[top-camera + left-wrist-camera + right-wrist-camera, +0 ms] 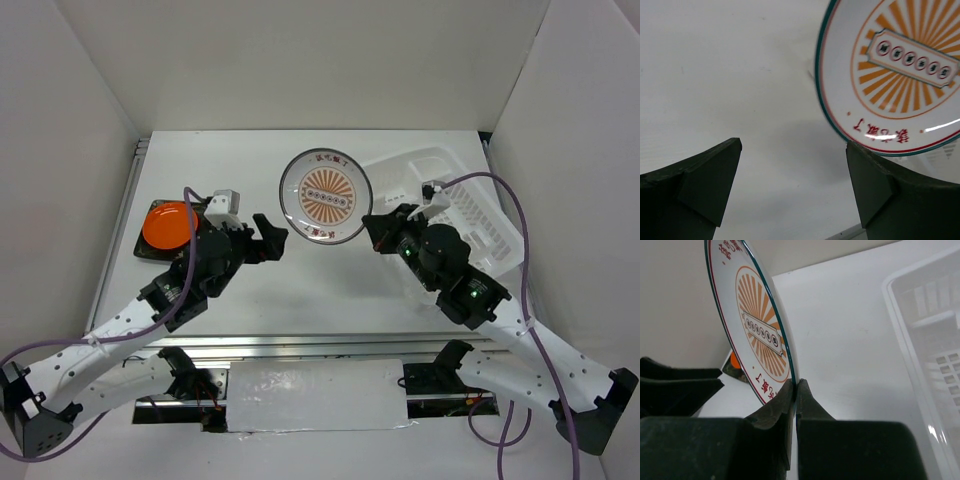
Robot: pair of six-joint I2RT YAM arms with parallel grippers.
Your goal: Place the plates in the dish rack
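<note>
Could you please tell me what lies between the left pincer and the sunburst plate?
Nothing: the top view shows only bare table between the open left pincer and the plate, which the right pincer holds up by its rim.

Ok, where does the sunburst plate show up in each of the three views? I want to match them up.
Top external: the sunburst plate is at centre, its lower right rim pinched by the right gripper.
Left wrist: upper right, face toward the camera.
Right wrist: left of centre, nearly edge-on, rim clamped in the gripper.
Shared landmark: the dish rack, right of the plate in the top and right wrist views; not clear from the left wrist.
</note>
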